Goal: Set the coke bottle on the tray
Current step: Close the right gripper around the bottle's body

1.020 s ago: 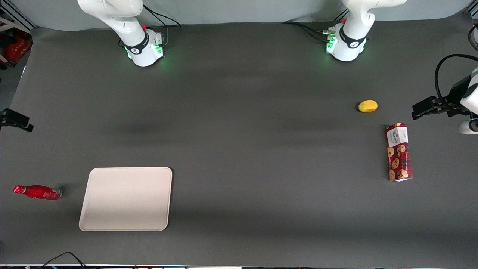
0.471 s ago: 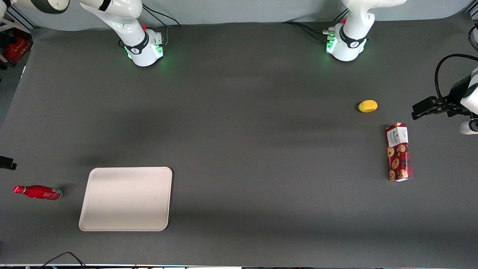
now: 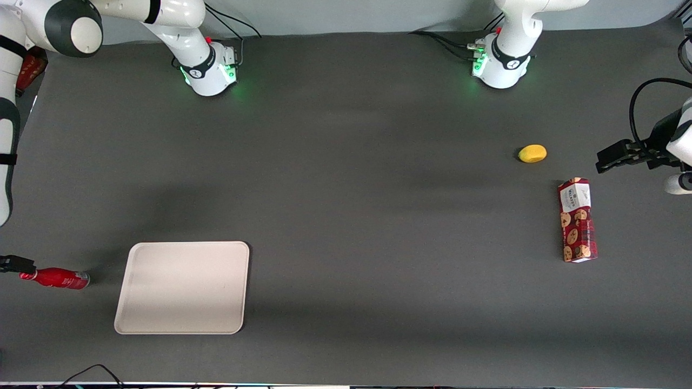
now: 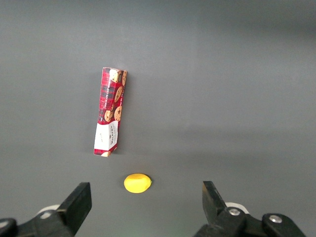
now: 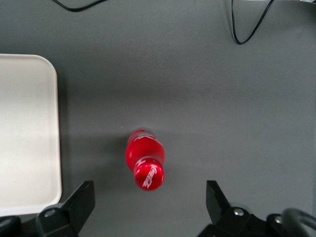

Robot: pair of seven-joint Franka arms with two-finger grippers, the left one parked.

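Observation:
The coke bottle [image 3: 57,278] is small, glossy and red, and sits on the dark table at the working arm's end, beside the tray [image 3: 184,286]. In the right wrist view I look down on the bottle's red cap [image 5: 148,175], with the cream-white tray [image 5: 27,133] beside it. My gripper [image 5: 149,197] is open and empty, and hangs above the bottle with the cap close to the gap between its black fingers [image 5: 81,197]. In the front view only a black part of the gripper [image 3: 16,265] shows at the picture's edge, just over the cap.
A yellow lemon-shaped thing [image 3: 532,153] and a red cookie box [image 3: 577,220] lie toward the parked arm's end; both show in the left wrist view, box [image 4: 109,111] and yellow thing [image 4: 137,182]. Black cables [image 5: 247,24] lie at the table's edge.
My gripper has moved nearer to the front camera, from well away from the bottle to right over its cap. The arm's upper links have come into view. The bottle and tray have not moved.

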